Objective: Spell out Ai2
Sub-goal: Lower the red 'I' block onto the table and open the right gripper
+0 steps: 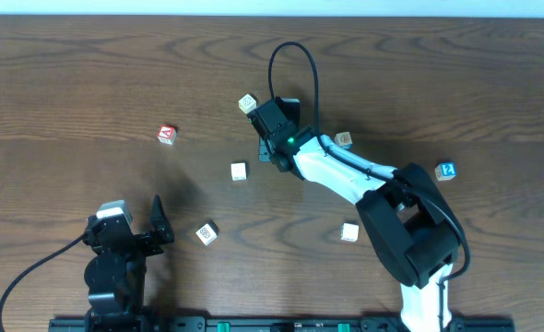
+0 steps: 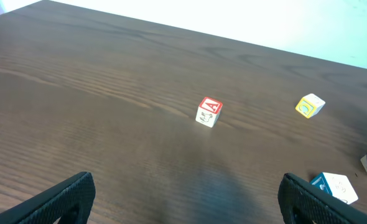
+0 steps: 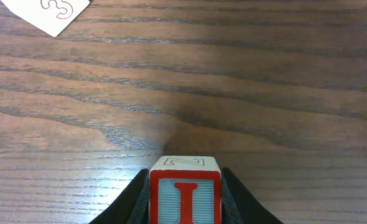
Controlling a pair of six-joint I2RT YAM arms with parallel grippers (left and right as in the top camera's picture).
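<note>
1. The right hand (image 3: 185, 200) is reached out over the middle of the tabletop (image 1: 69, 74), toward the far side. It is closed on a red-edged block (image 3: 185, 191), with a dark finger (image 3: 135, 196) pressed to each side.
2. The block's near face has a red letter I on pale blue stripes, and its top face has an outlined letter. From the wrist view I cannot tell whether the block rests on the wood or hangs just above it. From overhead the arm hides it.
3. A white block with a 3 (image 3: 46, 11) lies ahead of that hand and off to one side, well apart from it.
4. The left hand (image 2: 193, 208) is raised above the near edge, spread wide and holding nothing, with a black fingertip (image 2: 65, 198) at each lower corner of its view.
5. The red A block (image 1: 166, 136) lies alone on the left half of the tabletop, well away from both hands.
6. A yellow block (image 1: 246, 103) is just beside the right hand on the far side.
7. A blue block (image 1: 446, 171) that seems to show a 2 lies far right, beyond the right arm (image 1: 346, 175).
8. Other loose blocks are a white one (image 1: 239, 171) near the right hand, a patterned one (image 1: 206, 232) by the left hand, a tan one (image 1: 343, 140) and another white one (image 1: 348, 231).
</note>
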